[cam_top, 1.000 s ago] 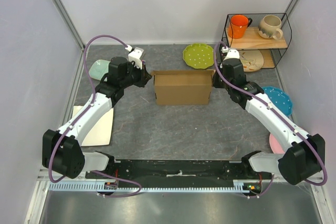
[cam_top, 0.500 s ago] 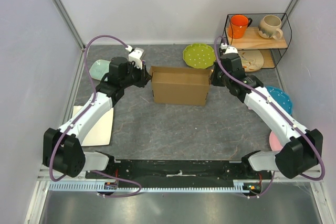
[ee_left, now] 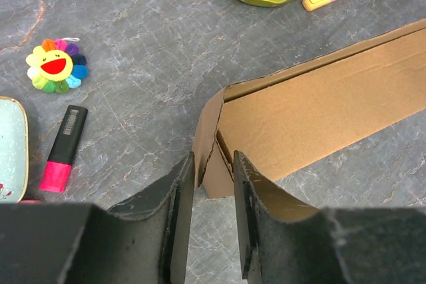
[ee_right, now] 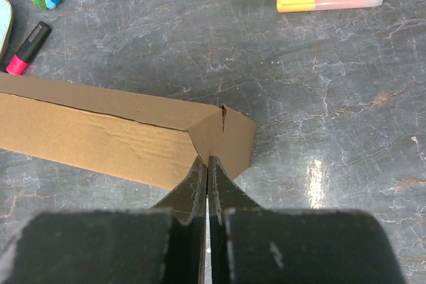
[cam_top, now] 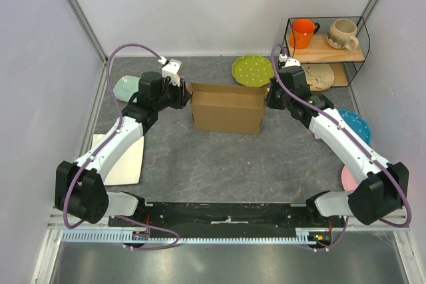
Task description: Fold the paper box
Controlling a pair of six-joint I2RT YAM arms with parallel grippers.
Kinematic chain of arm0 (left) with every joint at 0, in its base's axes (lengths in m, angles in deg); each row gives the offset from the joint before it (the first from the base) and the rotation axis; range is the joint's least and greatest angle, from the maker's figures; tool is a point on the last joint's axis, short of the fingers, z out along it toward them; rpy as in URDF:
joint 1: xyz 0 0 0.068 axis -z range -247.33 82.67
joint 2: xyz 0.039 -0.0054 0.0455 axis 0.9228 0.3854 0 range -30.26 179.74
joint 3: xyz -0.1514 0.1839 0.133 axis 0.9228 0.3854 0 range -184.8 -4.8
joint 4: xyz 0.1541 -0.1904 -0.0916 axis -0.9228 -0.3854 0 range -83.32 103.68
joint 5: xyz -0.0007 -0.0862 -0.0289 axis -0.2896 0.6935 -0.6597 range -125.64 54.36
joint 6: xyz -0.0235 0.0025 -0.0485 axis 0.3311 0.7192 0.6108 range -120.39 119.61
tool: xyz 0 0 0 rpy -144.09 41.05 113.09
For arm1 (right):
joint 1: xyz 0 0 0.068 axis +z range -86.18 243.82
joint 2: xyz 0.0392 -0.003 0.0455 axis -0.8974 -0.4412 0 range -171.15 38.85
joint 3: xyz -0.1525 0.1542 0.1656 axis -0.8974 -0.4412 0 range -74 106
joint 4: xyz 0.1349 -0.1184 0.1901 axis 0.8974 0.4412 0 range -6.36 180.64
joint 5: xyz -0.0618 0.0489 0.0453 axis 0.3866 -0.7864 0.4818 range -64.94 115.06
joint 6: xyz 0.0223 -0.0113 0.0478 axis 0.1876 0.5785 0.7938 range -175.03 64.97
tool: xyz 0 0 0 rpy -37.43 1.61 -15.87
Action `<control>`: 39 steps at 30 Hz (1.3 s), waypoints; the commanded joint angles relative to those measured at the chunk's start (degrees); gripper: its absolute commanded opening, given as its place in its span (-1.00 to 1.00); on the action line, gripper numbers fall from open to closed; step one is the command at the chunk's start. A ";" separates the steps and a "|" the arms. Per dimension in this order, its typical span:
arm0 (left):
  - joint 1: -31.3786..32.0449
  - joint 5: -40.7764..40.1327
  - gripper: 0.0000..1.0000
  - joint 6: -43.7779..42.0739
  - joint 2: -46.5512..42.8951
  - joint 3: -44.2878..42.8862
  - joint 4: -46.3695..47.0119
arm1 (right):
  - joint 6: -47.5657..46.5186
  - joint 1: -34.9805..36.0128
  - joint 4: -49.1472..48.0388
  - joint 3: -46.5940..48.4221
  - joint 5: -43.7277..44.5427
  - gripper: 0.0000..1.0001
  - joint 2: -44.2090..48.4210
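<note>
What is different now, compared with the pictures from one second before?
The paper box shifted a little to the left and turned slightly. The right end effector moved with it and stays shut, with its tips at the box's right end flap. The left end effector opened wider around the left end flap. The green plate and the white board stayed in place.

Green plate (cam_top: 251, 70), flower toy (ee_left: 56, 66) and pink marker (ee_left: 61, 157) lie apart.
</note>
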 commanded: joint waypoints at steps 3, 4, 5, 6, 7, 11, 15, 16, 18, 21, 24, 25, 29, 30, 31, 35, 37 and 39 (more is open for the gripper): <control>-0.04 -0.59 -0.38 -3.14 0.88 -0.76 3.50 | 0.37 -0.10 0.87 2.18 -1.47 -1.00 -0.62; -0.04 -0.41 -0.41 -3.14 1.22 -0.67 3.50 | 0.36 -0.02 0.87 2.09 -1.39 -1.00 -0.53; -0.04 0.03 -0.51 -3.14 1.23 -0.58 3.58 | 0.28 -0.02 0.95 2.09 -1.47 -1.00 -0.53; -0.04 0.29 -0.56 -3.05 1.32 -0.50 4.02 | 0.45 -0.02 1.04 2.00 -1.47 -1.00 -0.44; -0.04 0.47 -0.61 -3.05 1.23 -0.15 4.20 | 0.37 -0.02 1.04 2.00 -1.56 -1.00 -0.44; 0.05 0.56 -0.70 -3.14 1.40 0.21 4.46 | 0.63 -0.02 1.30 2.44 -2.35 -1.00 -0.44; -0.04 0.47 -0.75 -3.14 1.67 0.56 4.46 | 0.72 -0.02 2.36 3.58 -2.97 -1.00 -0.70; 0.05 0.38 -0.83 -3.14 1.67 0.65 4.38 | 0.72 -0.02 2.53 3.67 -2.97 -1.00 -0.70; 0.05 -0.06 -0.97 -3.14 1.32 0.82 4.37 | 0.89 -0.02 3.15 3.85 -1.92 -0.87 -0.36; -0.04 -0.67 -0.96 -2.79 1.05 0.56 3.33 | 0.72 -0.02 3.15 3.24 1.07 -0.18 1.31; 0.14 -2.34 -0.96 -2.61 1.32 -0.76 1.04 | 0.10 -0.10 3.15 2.71 3.88 0.05 2.72; 0.05 -2.52 -0.96 -2.61 1.49 -1.02 0.69 | -0.07 -0.02 3.15 2.62 4.32 0.07 3.16; 0.05 -2.52 -0.97 -2.43 1.14 -0.85 0.42 | -1.13 -0.02 3.15 1.48 5.47 0.08 3.34; 0.05 -2.52 -0.96 -2.43 1.14 -0.85 0.33 | -1.30 -0.02 2.63 0.78 5.38 0.05 3.16; 0.05 -2.43 -0.96 -2.43 1.14 -1.02 0.16 | -1.83 -0.02 2.45 0.34 5.38 0.04 3.25; 0.05 -2.08 -0.96 -2.70 1.40 -1.90 -0.98 | -3.32 -0.10 1.40 -1.07 5.91 -0.06 2.90; 0.05 -2.08 -0.96 -2.78 1.84 -2.86 -2.04 | -4.03 -0.02 0.78 -2.12 5.91 -0.08 2.99; 0.14 -1.73 -0.96 -2.78 2.63 -4.00 -2.74 | -4.47 -0.02 -0.27 -3.26 5.91 -0.08 3.08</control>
